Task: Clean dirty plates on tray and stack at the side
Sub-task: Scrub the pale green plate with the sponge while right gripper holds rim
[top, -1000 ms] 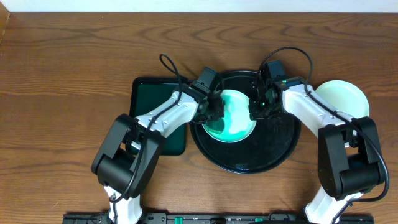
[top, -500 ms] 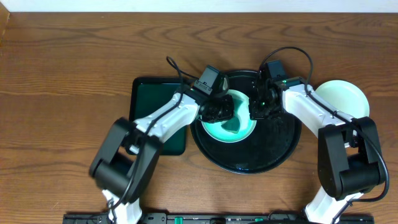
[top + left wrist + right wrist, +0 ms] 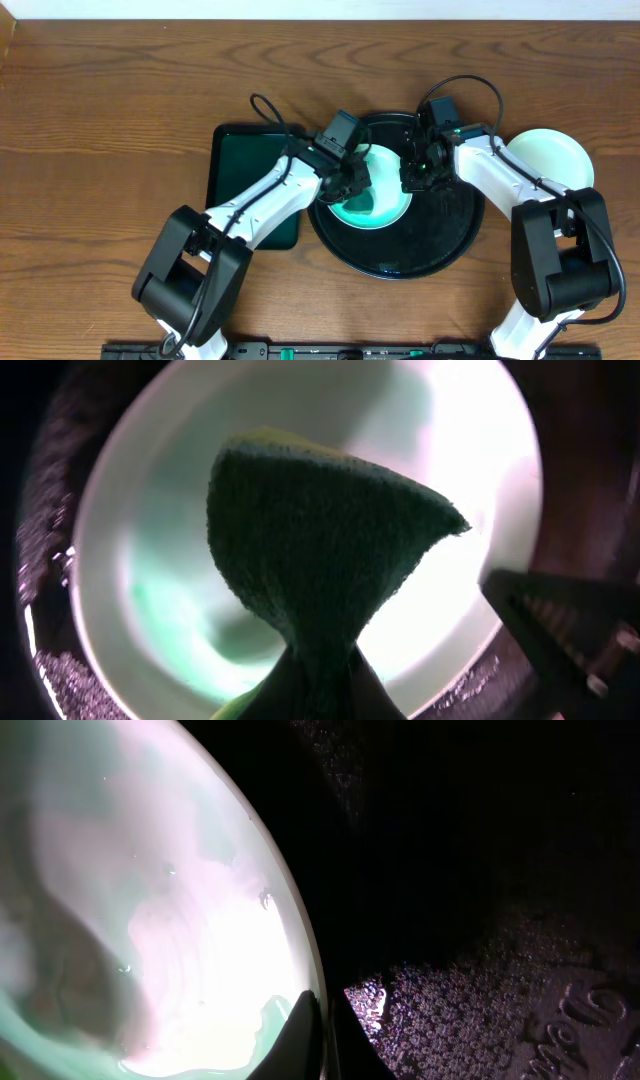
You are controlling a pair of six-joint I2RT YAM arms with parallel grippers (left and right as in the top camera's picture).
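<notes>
A pale mint-green plate (image 3: 385, 200) lies on the round black tray (image 3: 440, 240). My left gripper (image 3: 355, 185) is shut on a dark green sponge (image 3: 320, 540) and holds it just above the plate's left half (image 3: 150, 600). My right gripper (image 3: 412, 180) is shut on the plate's right rim; its fingertips (image 3: 300, 1035) pinch the rim (image 3: 285, 910) from both sides. A second mint-green plate (image 3: 555, 155) lies on the table to the right of the tray.
A rectangular dark green tray (image 3: 235, 175) lies left of the black tray, partly under my left arm. The black tray's textured floor (image 3: 480, 970) shows to the right of the held plate. Wooden table (image 3: 100, 120) all round.
My left gripper has moved the sponge across the plate, first toward its middle, then back a little to the left, and has lifted it. The right gripper has held still on the rim.
</notes>
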